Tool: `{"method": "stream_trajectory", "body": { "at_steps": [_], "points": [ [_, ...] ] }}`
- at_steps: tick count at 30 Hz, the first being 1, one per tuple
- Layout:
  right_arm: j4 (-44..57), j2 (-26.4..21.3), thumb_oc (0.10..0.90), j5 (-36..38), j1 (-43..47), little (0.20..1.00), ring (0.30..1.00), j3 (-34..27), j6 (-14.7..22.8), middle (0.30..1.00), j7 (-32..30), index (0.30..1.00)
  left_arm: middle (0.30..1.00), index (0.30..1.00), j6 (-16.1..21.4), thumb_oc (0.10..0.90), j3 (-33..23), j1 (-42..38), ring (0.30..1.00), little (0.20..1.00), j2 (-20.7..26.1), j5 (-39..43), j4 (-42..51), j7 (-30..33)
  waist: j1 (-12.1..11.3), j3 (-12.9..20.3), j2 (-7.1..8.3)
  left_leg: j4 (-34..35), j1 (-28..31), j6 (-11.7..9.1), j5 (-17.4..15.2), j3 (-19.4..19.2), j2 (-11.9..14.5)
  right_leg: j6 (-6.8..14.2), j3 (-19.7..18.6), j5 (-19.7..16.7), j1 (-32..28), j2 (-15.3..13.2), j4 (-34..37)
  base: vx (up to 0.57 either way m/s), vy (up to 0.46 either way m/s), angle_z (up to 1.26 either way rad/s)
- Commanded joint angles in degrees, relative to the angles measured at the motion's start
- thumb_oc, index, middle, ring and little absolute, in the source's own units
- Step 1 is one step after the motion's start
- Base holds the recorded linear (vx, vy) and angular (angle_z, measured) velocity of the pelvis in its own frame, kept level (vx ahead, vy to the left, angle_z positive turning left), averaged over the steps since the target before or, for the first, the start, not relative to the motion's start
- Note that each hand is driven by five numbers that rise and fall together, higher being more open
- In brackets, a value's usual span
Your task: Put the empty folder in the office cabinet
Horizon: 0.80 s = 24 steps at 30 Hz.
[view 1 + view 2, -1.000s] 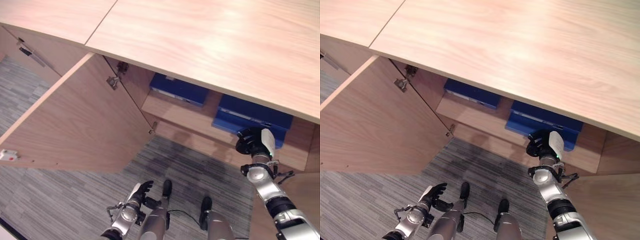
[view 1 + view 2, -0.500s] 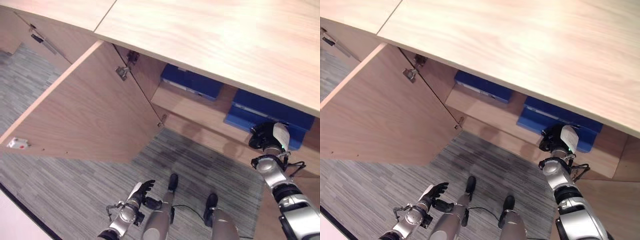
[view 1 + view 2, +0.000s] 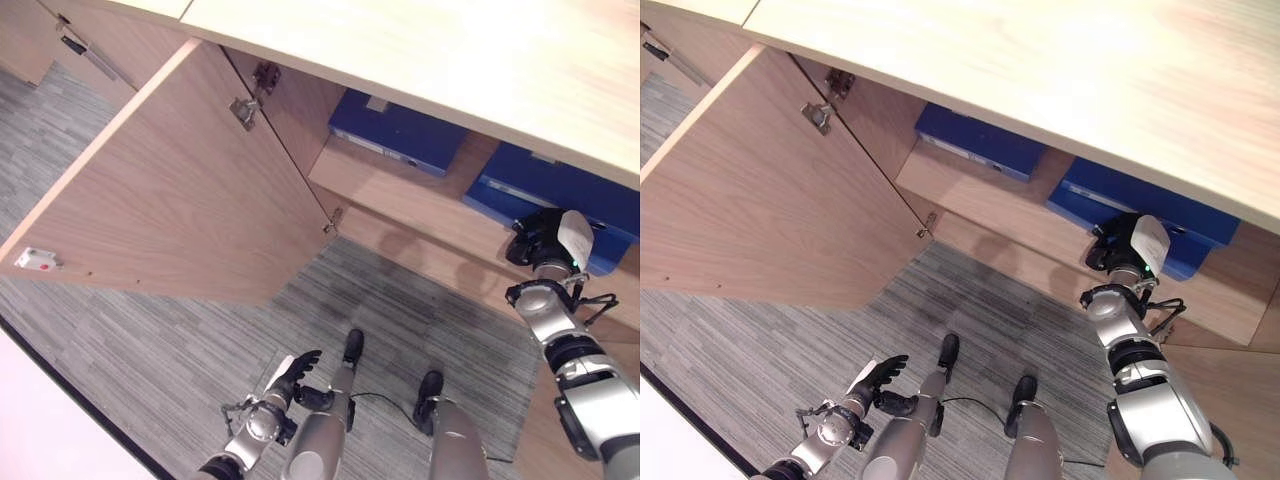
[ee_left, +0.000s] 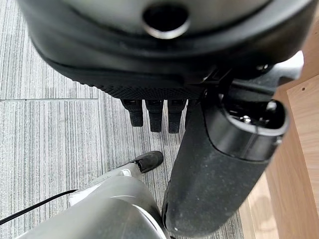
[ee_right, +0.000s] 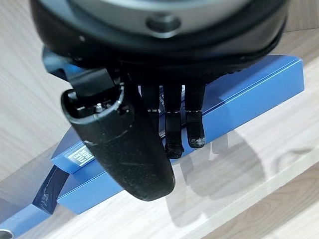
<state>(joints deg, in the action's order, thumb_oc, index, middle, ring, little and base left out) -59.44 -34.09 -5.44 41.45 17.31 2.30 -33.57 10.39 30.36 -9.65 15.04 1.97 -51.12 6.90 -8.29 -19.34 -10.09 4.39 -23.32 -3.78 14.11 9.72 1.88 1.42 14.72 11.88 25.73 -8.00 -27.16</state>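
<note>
Cabinet (image 3: 300,150) stands with its door (image 3: 170,200) swung wide. Two blue folders lie on its shelf (image 3: 400,195): one (image 3: 400,130) further left, the other (image 3: 560,190) seemingly touched by the right hand (image 3: 545,240), fingers closed. Left hand (image 3: 290,372) hangs open above carpet (image 3: 120,340).

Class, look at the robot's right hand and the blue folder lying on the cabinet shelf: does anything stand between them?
Nothing visible does. The right hand hangs just over the flat blue folder on the wooden cabinet shelf, fingers pointing forward at it. The open cabinet door stands off to the left.
</note>
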Motion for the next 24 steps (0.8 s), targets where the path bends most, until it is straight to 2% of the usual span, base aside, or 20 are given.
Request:
{"method": "stream_trajectory", "body": {
  "at_steps": [1, 8, 10, 17, 24],
  "points": [
    [-4.3, -4.5, 0.4, 2.7, 3.3, 0.3, 0.3, 1.8, -0.3, 0.3, 0.0, 0.3, 0.9, 0.9, 1.6, 0.8, 2.4, -0.5, 0.9, 0.9, 2.7, 1.0, 1.4, 1.1, -1.9, -1.4, 0.56, -0.1, 6.2, 0.8, -8.2, -0.8, -1.3, 5.4, -4.0, -10.0, -3.6, -1.8, 13.3, 0.0, 0.0, 0.0],
    [-7.6, -5.8, 0.4, 4.2, 5.7, 0.3, 0.3, 2.7, -0.6, 0.3, 0.2, 0.3, 0.9, 0.9, 1.7, 0.8, 3.4, 0.2, 0.9, 0.9, 3.0, 1.5, 2.5, 1.3, -2.4, -2.1, -0.36, 0.0, 5.0, 0.7, -7.9, -0.8, -1.6, 5.4, -3.7, -10.2, -2.2, -2.1, 13.1, 0.0, 0.0, 0.0],
    [-9.9, -7.5, 0.4, 5.2, 7.7, 0.3, 0.3, 3.0, -0.6, 0.3, 0.4, 0.3, 0.9, 0.9, 2.0, 0.8, 4.2, 0.6, 0.9, 0.9, 3.4, 1.6, 3.1, 1.2, -2.8, -2.2, -0.8, 0.0, 4.7, 0.7, -7.8, -0.7, -1.8, 5.5, -3.5, -10.1, -1.7, -2.3, 12.9, 0.0, 0.0, 0.0],
    [-13.6, -18.1, 0.4, 5.4, 14.6, 0.3, 0.3, 5.9, -1.0, 0.3, 1.2, 0.3, 0.9, 0.9, 2.9, 0.8, 5.6, 2.5, 0.9, 0.9, 4.8, 2.5, 6.1, 0.1, -3.3, -2.3, -2.23, 0.3, 3.2, 0.1, -7.6, -0.7, -2.7, 5.7, -3.0, -9.9, 0.1, -3.3, 12.4, 0.01, -0.002, 0.12],
    [-12.3, -25.6, 0.4, 2.5, 22.0, 0.3, 0.3, 10.8, -1.1, 0.3, 0.8, 0.3, 0.9, 0.9, 3.1, 0.8, 5.1, 1.5, 0.9, 0.9, 4.8, 2.7, 5.6, 0.0, -2.8, -2.3, -2.48, 0.6, 1.8, -0.3, -7.3, -0.9, -3.0, 5.9, -3.3, -10.2, 2.3, -3.6, 12.0, 0.01, 0.001, 0.18]
  ]
}}
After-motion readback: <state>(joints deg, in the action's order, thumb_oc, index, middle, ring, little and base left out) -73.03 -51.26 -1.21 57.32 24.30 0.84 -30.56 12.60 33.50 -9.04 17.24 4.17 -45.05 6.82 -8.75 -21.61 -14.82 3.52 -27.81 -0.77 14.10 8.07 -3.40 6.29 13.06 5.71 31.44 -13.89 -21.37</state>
